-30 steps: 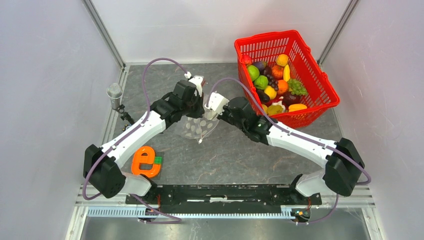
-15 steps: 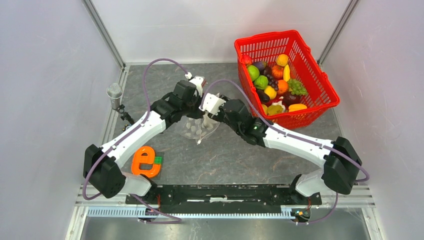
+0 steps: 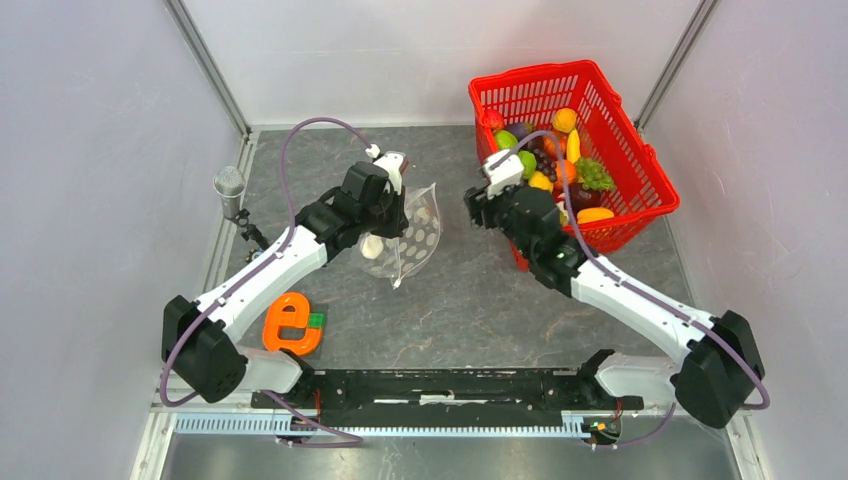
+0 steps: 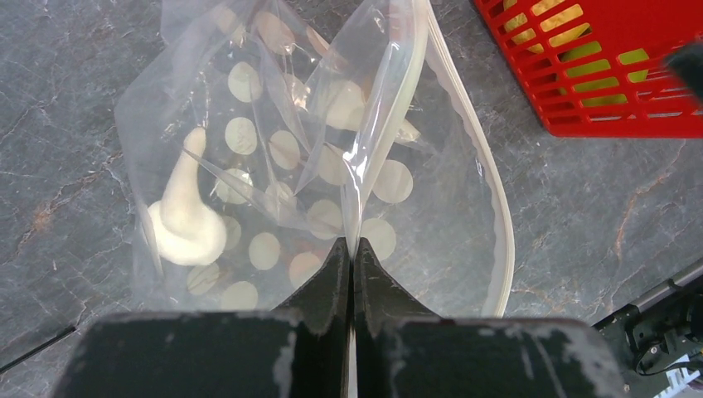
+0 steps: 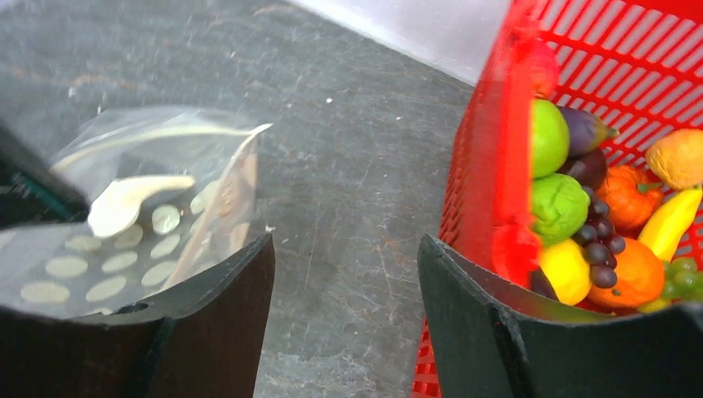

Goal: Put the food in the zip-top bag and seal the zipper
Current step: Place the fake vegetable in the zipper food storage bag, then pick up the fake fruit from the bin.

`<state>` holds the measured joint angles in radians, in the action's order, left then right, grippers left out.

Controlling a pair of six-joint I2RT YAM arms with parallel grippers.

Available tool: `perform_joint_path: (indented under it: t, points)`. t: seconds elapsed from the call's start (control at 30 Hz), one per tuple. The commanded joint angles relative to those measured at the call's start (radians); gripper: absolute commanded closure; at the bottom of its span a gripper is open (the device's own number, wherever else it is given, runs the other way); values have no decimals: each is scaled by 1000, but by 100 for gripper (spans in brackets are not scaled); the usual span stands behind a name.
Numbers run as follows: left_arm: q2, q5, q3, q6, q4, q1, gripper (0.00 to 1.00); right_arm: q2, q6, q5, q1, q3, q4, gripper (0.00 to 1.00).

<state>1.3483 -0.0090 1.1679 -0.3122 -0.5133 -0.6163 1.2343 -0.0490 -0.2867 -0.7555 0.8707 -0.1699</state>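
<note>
Top: grey veined table (image 3: 470, 310), pale walls (image 3: 90, 150); zip-top bag (image 3: 420, 235) mid-table, left of red mesh basket (image 3: 645, 160).
Left wrist: left gripper (image 4: 350, 245) pinched on the bag's crinkled dotted film; whitish zipper (image 4: 502, 211) gapes.
Right wrist: right gripper (image 5: 344, 249) spread; glossy food (image 5: 557, 207) in basket.

Bare table (image 3: 452, 272) between zip-top bag (image 3: 416, 236) and basket (image 3: 540, 92); zipper (image 4: 501, 207) seemingly parted.

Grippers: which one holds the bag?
The left gripper, shut on the zip-top bag; the right gripper is open, empty, near the red basket.
</note>
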Motion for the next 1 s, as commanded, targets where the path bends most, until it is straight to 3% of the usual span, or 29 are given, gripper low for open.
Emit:
perform_joint_path:
  t: [0.0, 0.3, 0.67, 0.87, 0.97]
  points:
    - [-30, -9, -4, -57, 48, 3, 98, -79, 158, 145, 81, 9, -74, 30]
    - [-32, -8, -10, -57, 51, 5, 98, -49, 111, -130, 215, 143, 15, 22]
    - [-43, -5, -17, -53, 52, 4, 98, 272, 214, -12, 542, 427, 167, 18]
    - [-34, 4, -16, -55, 55, 4, 98, 544, 240, 61, 639, 655, 234, 15]
    - [-36, 31, -16, -55, 55, 3, 98, 707, 215, 51, 653, 851, 310, 15]
